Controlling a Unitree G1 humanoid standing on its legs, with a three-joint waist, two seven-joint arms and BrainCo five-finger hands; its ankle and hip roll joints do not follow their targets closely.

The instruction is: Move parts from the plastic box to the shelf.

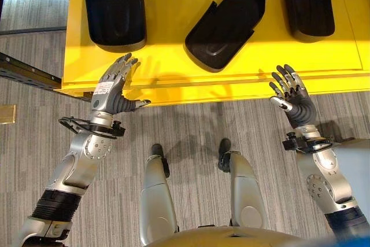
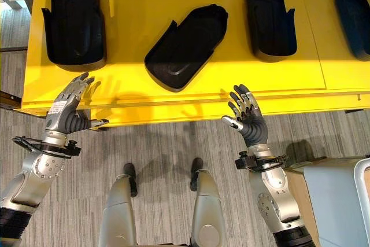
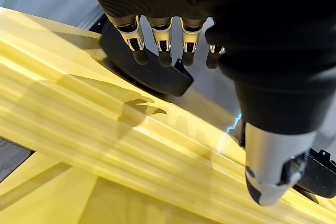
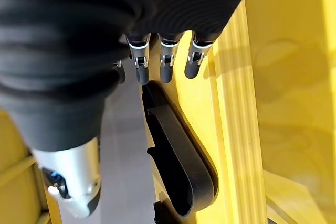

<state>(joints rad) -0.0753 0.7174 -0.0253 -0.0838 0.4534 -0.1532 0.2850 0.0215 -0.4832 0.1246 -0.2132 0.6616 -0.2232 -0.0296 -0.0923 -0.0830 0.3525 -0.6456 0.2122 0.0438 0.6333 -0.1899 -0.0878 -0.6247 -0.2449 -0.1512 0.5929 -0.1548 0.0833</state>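
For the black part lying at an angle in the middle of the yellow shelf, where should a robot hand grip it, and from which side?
Probably the raised side walls of the angled black part, near its wide rounded end, which points toward the shelf's front edge. It lies hollow side up, so fingers could hook over the rim. Coming from the front with the right hand, open and nearer, looks more natural than the left hand.

Head stereo pair: overhead, facing down toward 12 o'clock, sharing yellow shelf and black parts. Wrist cameras: very close, along each hand, facing the shelf edge.
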